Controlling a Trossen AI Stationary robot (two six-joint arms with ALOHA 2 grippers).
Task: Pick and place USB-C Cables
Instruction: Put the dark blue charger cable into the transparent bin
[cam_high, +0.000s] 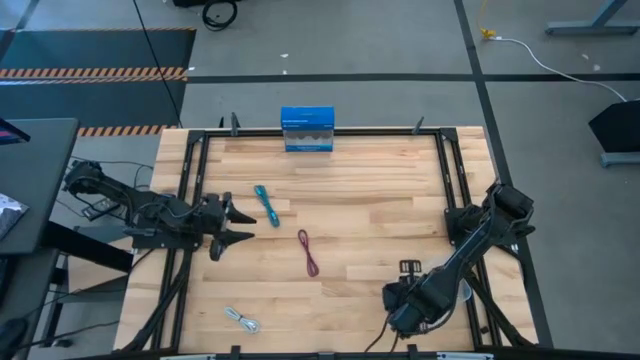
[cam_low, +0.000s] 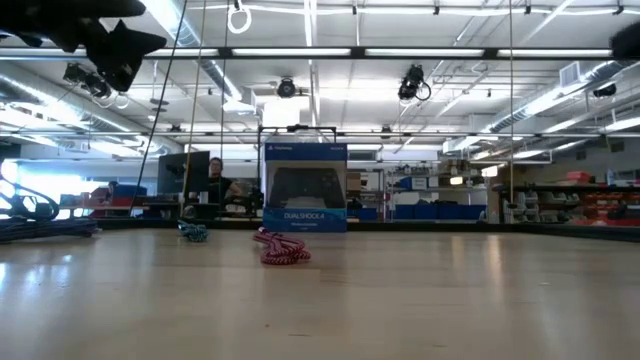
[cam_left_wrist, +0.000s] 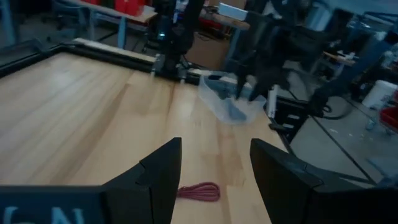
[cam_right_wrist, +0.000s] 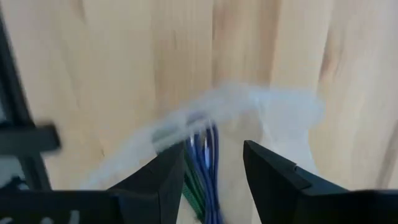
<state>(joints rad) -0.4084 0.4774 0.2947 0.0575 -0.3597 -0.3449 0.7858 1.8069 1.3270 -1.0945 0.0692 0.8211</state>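
Right now my right tool (cam_right_wrist: 211, 171) hangs at the near right corner of the worktop (cam_high: 360, 200), fingers apart, directly over the clear tray (cam_right_wrist: 273, 112). A dark purple cable (cam_right_wrist: 208, 155) and a green cable (cam_right_wrist: 191, 186) show between the fingers; I cannot tell whether they already rest in the tray. Nearest on the left lies the white-grey cable (cam_high: 241, 319), well apart from everything. My left tool (cam_high: 232, 227) hovers at the left edge, fingers apart and empty, aimed toward the maroon cable (cam_high: 308, 252) at mid-worktop. I judge that is the next pick: I should come down with the fingers across the bundle, not along it, and close at its middle. Beyond it the teal cable (cam_high: 266, 204) lies near. Farthest back the blue box (cam_high: 307, 129) stands upright, clear of my path.
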